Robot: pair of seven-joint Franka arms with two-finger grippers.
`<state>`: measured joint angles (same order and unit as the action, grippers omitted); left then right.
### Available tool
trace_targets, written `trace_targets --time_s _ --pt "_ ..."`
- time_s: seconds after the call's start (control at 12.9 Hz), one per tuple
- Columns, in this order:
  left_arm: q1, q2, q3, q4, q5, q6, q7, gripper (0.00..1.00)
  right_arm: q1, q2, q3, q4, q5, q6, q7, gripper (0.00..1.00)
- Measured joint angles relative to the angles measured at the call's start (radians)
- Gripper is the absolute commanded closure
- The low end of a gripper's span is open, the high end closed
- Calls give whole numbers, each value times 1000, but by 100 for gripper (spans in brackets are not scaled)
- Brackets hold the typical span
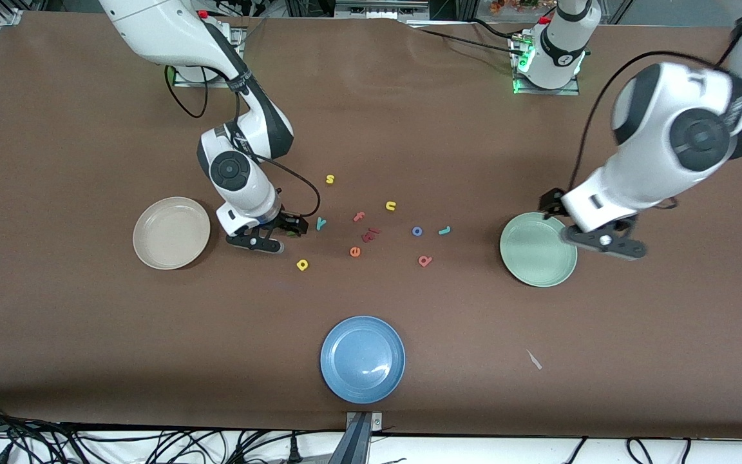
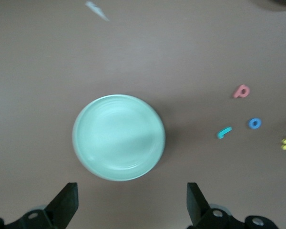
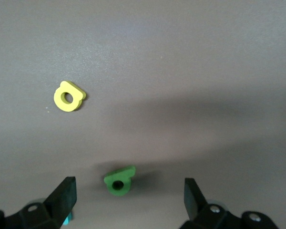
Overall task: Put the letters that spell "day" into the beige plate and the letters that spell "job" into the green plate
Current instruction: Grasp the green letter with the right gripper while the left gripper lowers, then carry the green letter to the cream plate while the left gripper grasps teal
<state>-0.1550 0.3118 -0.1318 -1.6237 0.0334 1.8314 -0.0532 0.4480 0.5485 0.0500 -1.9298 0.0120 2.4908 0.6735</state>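
Green "a" on brown table, right hand spread above, left hand spread over green plate

Bare table surrounds the green "a" between the right gripper's spread fingers; the "d" lies apart.

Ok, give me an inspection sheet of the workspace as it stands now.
Surface: brown table, one pale scrap on it.
Job's things: beige plate and green plate hold no letters. Yellow d, green a, teal y, teal j, blue o, pink b lie on the table.
Clutter: blue plate; yellow s, yellow u, red f, orange e, another red letter.
Grippers: right gripper open over the a; left gripper open beside the green plate.
Cables: along both arms.
Surroundings: wires at the table's edges.
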Motion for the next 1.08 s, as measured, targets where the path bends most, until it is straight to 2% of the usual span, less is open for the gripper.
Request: trace_targets --time_s 0.15,0.7,0.93,1.08 --pt "-41 69 0 33 0 46 -81 0 8 30 0 32 0 2 24 3" --pt "-144 261 -2 24 0 246 -335 0 38 68 0 49 0 1 79 20" --pt "-178 293 -3 -57 0 369 -437 1 42 70 0 49 0 0 94 38" --pt "-228 295 -3 -97 2 401 -540 4 43 70 0 49 0 -1 95 49"
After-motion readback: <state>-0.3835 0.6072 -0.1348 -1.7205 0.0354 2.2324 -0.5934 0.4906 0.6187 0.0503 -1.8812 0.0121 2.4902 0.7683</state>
